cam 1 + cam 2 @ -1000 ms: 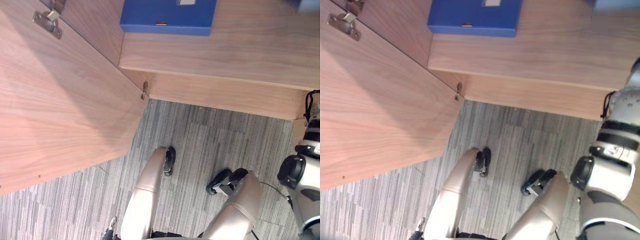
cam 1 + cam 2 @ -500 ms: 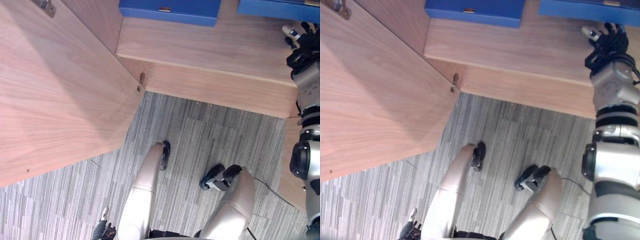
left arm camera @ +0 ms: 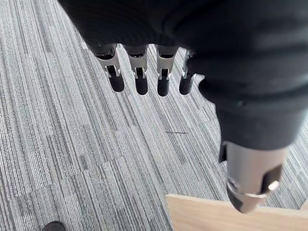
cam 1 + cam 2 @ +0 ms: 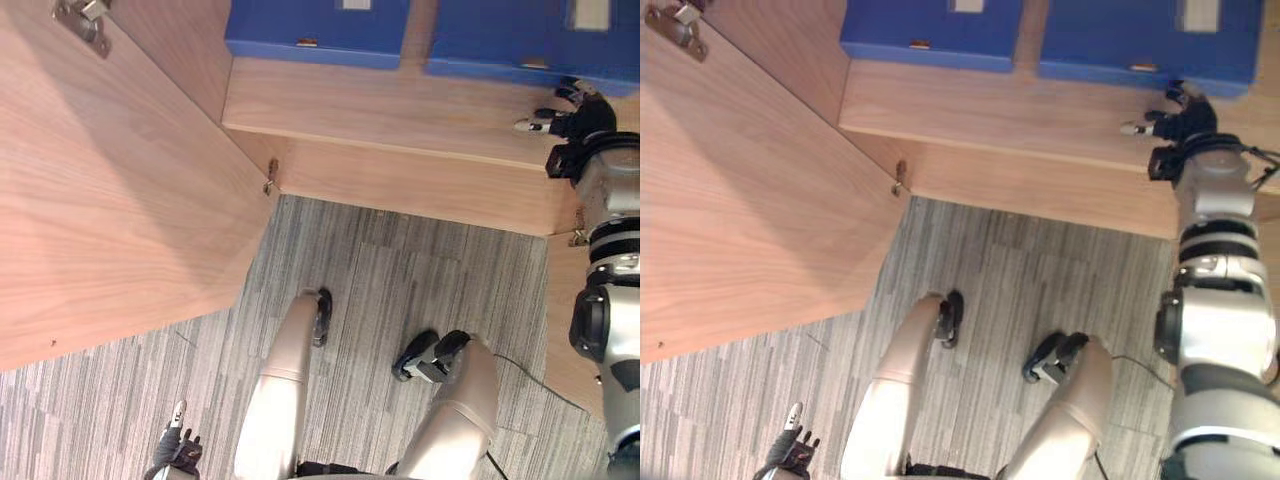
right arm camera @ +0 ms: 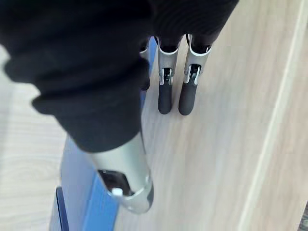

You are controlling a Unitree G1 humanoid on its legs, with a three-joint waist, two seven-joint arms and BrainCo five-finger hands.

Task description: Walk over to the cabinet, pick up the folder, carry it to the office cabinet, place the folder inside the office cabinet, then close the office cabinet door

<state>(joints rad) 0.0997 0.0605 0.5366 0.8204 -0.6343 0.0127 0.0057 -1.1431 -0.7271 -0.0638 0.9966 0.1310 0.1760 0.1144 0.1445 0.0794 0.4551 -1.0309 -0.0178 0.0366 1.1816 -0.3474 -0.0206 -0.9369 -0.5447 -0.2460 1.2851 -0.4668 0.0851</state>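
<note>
- Grey striped carpet (image 4: 400, 270) covers the floor nearest to me on the head cameras.
- Low at the near left I see the left hand (image 4: 176, 447) hanging over that carpet. In its wrist view the fingers (image 3: 139, 79) are straight and spread loosely, and it holds nothing.
- Further out on the left, the cabinet door (image 4: 110, 200) stands swung open, a broad pale wood panel over the carpet. A metal hinge (image 4: 82, 18) sits at its far corner, and a smaller metal fitting (image 4: 270, 177) is where the door meets the cabinet front.
- Beyond the carpet runs the wooden shelf (image 4: 400, 110) of the cabinet, with its front edge facing me.
- The right hand (image 4: 565, 110) is out over the right end of that shelf, the arm reaching up from the near right. From its wrist camera I read the fingers (image 5: 164, 91) as straight and apart above bare wood, gripping nothing. I cannot tell whether they touch the shelf.
- Just past those fingertips lies the right folder (image 4: 520, 40), blue and flat on the shelf, its near edge beside the hand. I cannot tell if there is contact.
- The left folder (image 4: 318, 30), also blue, lies on the same shelf, apart from the right folder with a strip of bare wood between them.
</note>
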